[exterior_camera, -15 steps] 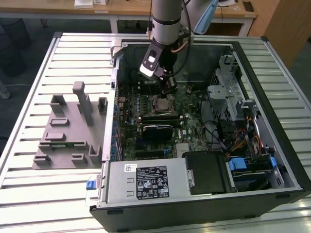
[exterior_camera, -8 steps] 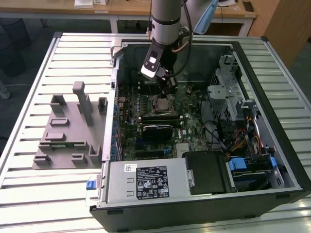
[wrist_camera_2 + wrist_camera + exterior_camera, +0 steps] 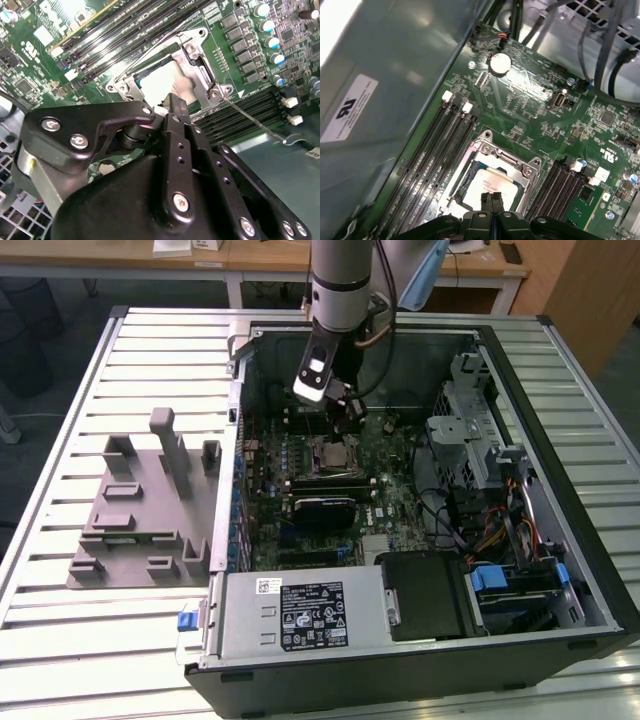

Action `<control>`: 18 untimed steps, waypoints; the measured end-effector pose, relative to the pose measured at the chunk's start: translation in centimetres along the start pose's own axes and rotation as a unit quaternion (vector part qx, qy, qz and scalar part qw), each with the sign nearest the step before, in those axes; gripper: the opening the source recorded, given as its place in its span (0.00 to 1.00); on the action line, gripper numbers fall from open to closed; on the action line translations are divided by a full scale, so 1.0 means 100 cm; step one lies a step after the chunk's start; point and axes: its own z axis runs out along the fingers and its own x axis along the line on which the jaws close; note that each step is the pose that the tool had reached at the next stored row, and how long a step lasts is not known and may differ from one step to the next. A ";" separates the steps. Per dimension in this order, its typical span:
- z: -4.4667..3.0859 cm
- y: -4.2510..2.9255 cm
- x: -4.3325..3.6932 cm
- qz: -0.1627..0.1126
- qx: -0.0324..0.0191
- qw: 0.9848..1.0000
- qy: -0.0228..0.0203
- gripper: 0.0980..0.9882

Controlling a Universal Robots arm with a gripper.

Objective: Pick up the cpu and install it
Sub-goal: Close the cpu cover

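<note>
First wrist view: gripper (image 3: 491, 196) clenched, empty, above cpu (image 3: 495, 181) lying in socket (image 3: 507, 161), exterior view's centre. Likely light, stiff, slick, fragile; hold by edges.

Likely a lab, slatted metal workbench (image 3: 60, 640), opened computer case (image 3: 400, 680), wooden desks (image 3: 260, 255) behind

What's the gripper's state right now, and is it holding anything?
Gripper: shut, nothing between its fingers; its tips are at the cpu, which lies in the socket.
</note>
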 end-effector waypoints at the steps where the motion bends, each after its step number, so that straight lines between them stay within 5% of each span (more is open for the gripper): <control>1: 0.0000 -0.0001 0.0001 -0.005 0.000 1.000 0.000 0.01; 9: -0.0001 -0.0010 0.0005 -0.042 -0.002 0.999 0.001 0.01; 18: -0.0001 -0.0019 0.0010 -0.083 -0.004 0.997 0.001 0.01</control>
